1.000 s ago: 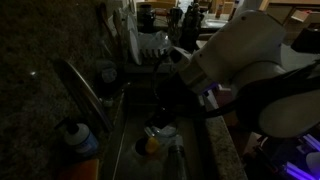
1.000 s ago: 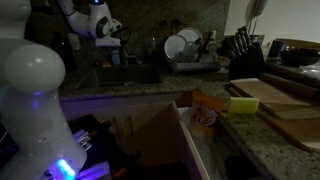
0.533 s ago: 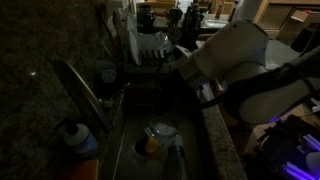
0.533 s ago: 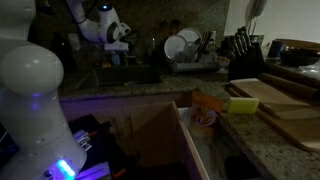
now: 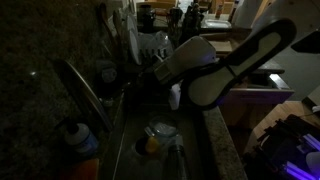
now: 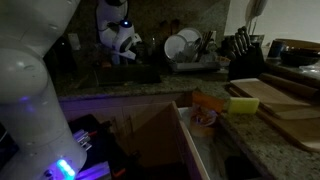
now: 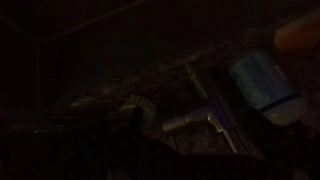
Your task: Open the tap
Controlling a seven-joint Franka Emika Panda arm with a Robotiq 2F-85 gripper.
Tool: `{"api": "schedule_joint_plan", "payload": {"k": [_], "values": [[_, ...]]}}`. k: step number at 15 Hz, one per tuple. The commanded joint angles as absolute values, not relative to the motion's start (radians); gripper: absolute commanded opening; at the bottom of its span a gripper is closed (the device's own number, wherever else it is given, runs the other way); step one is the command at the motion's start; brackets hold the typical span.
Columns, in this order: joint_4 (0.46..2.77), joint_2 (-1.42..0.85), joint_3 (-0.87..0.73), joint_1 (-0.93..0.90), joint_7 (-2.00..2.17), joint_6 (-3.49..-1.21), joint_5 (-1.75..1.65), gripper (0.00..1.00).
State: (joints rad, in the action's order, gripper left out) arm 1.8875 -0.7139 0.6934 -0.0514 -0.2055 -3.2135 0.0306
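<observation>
Tap (image 5: 80, 90): arched spout on the sink's (image 5: 130, 128) rim by the stone wall; bottle (image 5: 76, 135) just beside it.
Fingers (image 5: 150, 74): over the sink, apart from the tap; too dark to tell their opening or any hold.
Tabletop (image 6: 245, 140): speckled granite; rack (image 6: 187, 48) beyond the sink.
Room: dim; drawer (image 6: 195, 135) hangs open under the tabletop edge.

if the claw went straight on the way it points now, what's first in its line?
Most likely the tap: the claw points toward it, and the wrist view has the spout near centre, with the blue-labelled bottle off to one side. It is too dark to judge depth.
</observation>
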Motion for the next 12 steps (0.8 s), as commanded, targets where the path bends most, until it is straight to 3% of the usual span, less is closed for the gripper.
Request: {"api": "schedule_joint_plan", "payload": {"k": [1, 5, 12], "values": [[1.842, -0.762, 0.741, -0.012, -0.18, -3.187, -0.01, 1.0], [1.796, -0.826, 0.799, 0.034, -0.199, -3.188, -0.028, 1.0], [1.687, -0.974, 0.762, -0.066, -0.225, -3.331, -0.187, 1.0]]}}
